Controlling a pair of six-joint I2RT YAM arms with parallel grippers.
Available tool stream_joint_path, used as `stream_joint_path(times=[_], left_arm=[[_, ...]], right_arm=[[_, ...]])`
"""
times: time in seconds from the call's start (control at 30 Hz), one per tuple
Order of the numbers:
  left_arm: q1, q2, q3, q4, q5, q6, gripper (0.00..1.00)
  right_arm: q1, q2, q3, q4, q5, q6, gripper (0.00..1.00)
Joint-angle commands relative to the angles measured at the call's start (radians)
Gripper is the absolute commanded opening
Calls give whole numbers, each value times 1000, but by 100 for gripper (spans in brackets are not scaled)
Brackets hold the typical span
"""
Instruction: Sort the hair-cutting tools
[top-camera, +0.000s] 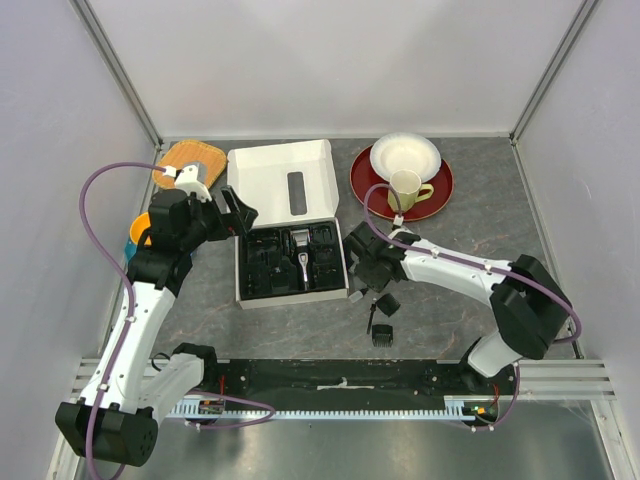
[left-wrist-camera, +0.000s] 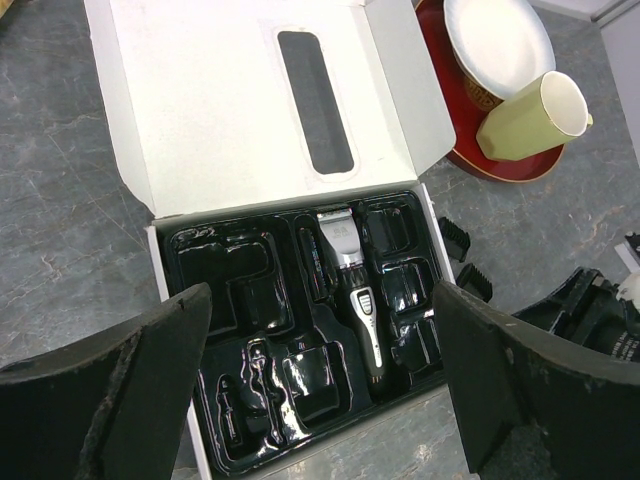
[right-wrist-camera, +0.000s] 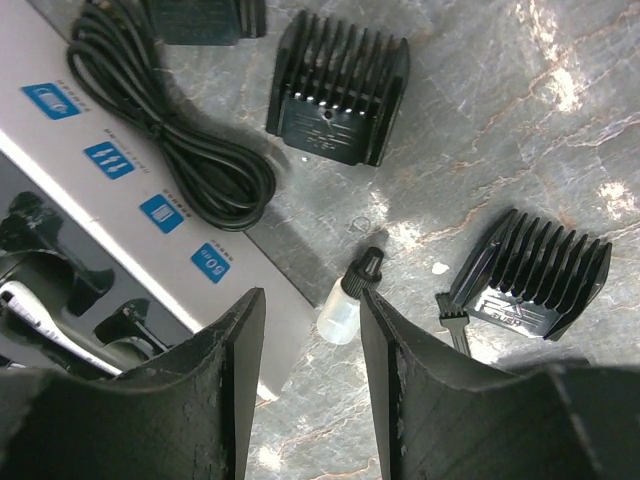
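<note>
The black and silver clipper lies in the black moulded tray of the open white box; it also shows in the top view. My left gripper is open and empty, hovering above the tray's back left corner. My right gripper is open over the table beside the box's right side. A small clear oil bottle lies just ahead of its fingers. Two black comb attachments and the thin cleaning brush lie on the table there. Two more combs lie right of the box.
A coiled black cable lies against the box's printed side. A red plate with a white bowl and a green cup stands at the back right. An orange bowl and a woven mat are at the left.
</note>
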Motion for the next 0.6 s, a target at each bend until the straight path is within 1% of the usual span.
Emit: stream_joint_path(times=[0.0,0.27,0.4,0.43,0.47,0.53,0.57], left_arm=[[3,0,4,44,22,-7,97],[3,-3,6,39,9,-6,97],[3,-6,7,39,16,-7,97],[3,-5,7,40,19,-7,97],[3,-5,7,40,28,-6,97],[1,-3,6,42,45,-6,97],[3,-2,6,44,70,-5,97]], right_arm=[[-3,42,-12,-16,-39,69,50],[-6,124,10,-26,-76,58,49],[-6,145,13,-25,-73,44,44],[-6,148,14,-22,-70,41,38],[-6,153,16,-22,-68,37,35],[-6,156,22,-19,-68,20,21],[-6,155,24,-20,-62,15,16]])
